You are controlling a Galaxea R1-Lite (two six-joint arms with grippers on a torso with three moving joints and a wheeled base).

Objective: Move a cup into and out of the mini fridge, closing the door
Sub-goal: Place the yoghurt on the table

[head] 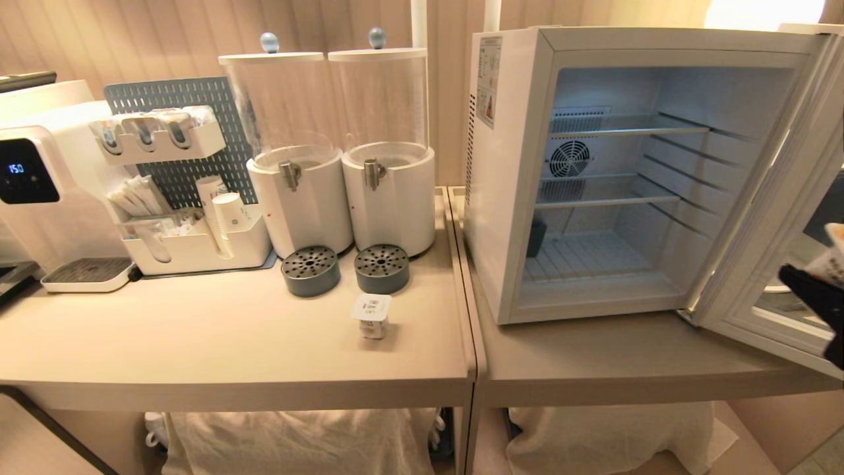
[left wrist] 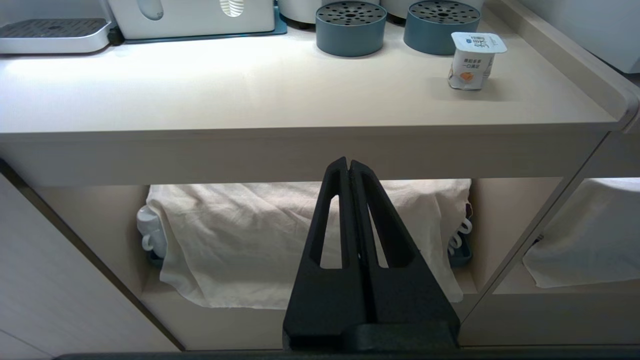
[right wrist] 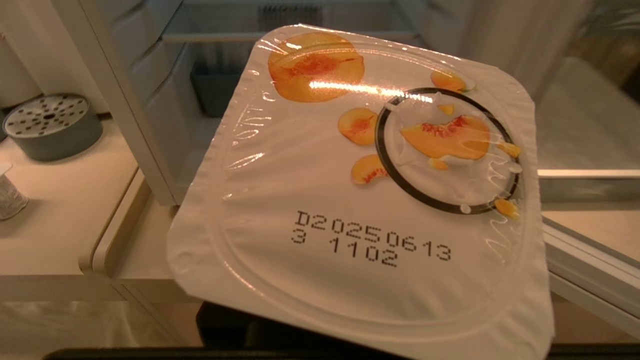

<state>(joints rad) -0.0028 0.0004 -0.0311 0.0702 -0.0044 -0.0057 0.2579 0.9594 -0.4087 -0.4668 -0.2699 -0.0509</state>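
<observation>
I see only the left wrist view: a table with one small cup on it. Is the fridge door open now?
Observer: Yes, the door stands wide open, swung to the robot's right.
Operator: What does the right arm carry?
Observer: The right gripper holds a second cup, with peaches on its lid, near the open door.
Operator: Is anything inside?
Observer: The shelves of the fridge are bare; only a dark container stands at the lower left.
</observation>
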